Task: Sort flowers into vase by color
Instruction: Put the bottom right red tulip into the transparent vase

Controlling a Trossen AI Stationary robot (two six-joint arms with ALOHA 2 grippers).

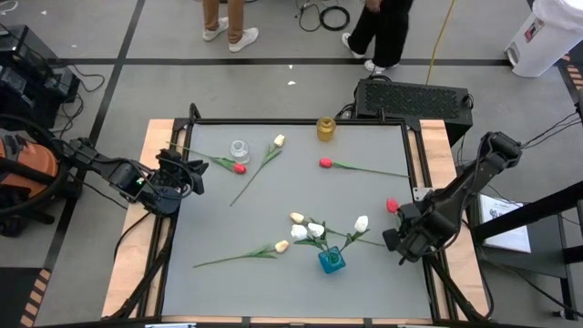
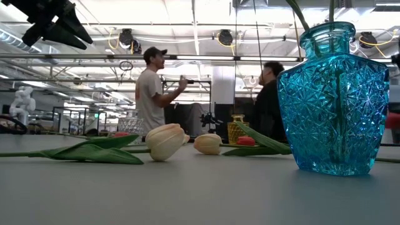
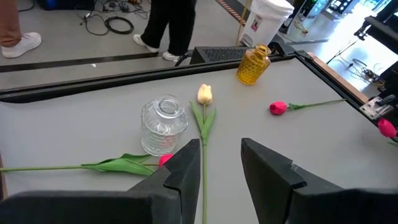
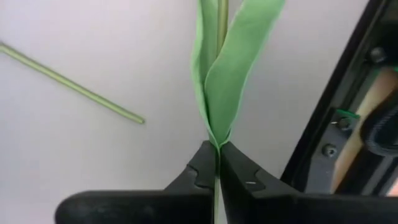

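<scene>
A blue glass vase (image 1: 332, 261) near the table's front holds white tulips (image 1: 316, 230). A cream tulip (image 1: 281, 246) lies on the table beside it. My right gripper (image 1: 402, 235) hangs at the table's right edge, shut on a red tulip (image 1: 393, 206). My left gripper (image 3: 221, 168) waits open at the left edge, with nothing between its fingers. In front of it stand a clear vase (image 3: 165, 124) and a yellow vase (image 3: 254, 64). Around them lie a cream tulip (image 3: 204, 94) and two red tulips (image 3: 278, 107), (image 1: 240, 168). My right gripper pinches the red tulip's thin green stem (image 4: 217, 142) between its two fingers, just where the two leaves (image 4: 224, 74) fork off. The fingers point down from above and lie across the stem. The red head (image 1: 393, 206) shows just beyond the gripper.
A bare green stem (image 4: 68, 81) lies on the table near my right gripper. The table's dark frame rail (image 4: 336, 106) runs close beside it. People stand beyond the far edge (image 2: 153, 94). The grey table middle (image 1: 291, 196) holds whole tulips.
</scene>
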